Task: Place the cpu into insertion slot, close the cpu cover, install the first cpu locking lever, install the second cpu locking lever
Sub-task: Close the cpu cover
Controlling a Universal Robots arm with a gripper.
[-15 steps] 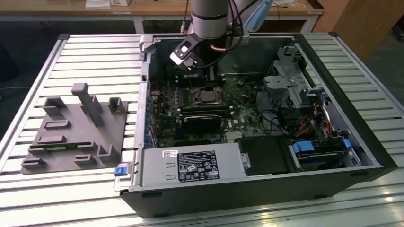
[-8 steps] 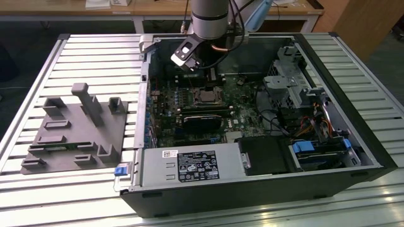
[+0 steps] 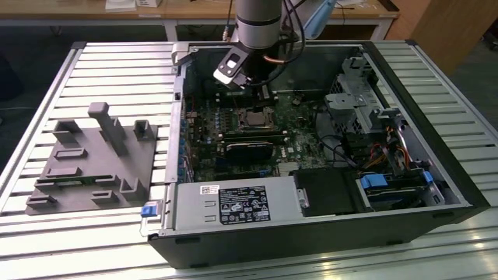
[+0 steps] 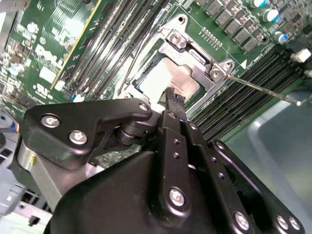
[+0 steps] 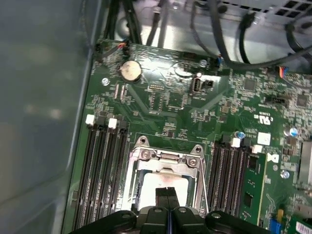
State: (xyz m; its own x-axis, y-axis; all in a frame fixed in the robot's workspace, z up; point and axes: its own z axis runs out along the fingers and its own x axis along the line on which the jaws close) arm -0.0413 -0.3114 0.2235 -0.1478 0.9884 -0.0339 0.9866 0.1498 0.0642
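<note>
The open computer case (image 3: 311, 239) holds a green motherboard (image 5: 161, 112). The gripper (image 5: 168, 191), fingers pressed together on nothing, hides the near edge of the insertion slot (image 3: 253, 119). The cpu cover (image 5: 165, 158) lies flat over the seated cpu (image 4: 168, 78), whose edges run parallel to the memory slots (image 5: 102, 165). One locking lever (image 4: 258, 87) juts free.

cpu (image 4: 165, 78) silvery-grey | cpu cover (image 5: 168, 157) silver | circuit board (image 5: 161, 109) green | memory slots (image 5: 117, 165) black

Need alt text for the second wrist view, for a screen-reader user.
The shut black gripper points its tip at the silvery cpu seated in the insertion slot on a green circuit board. The metal cpu cover frames the chip, and a thin lever juts out beside black memory slots.
</note>
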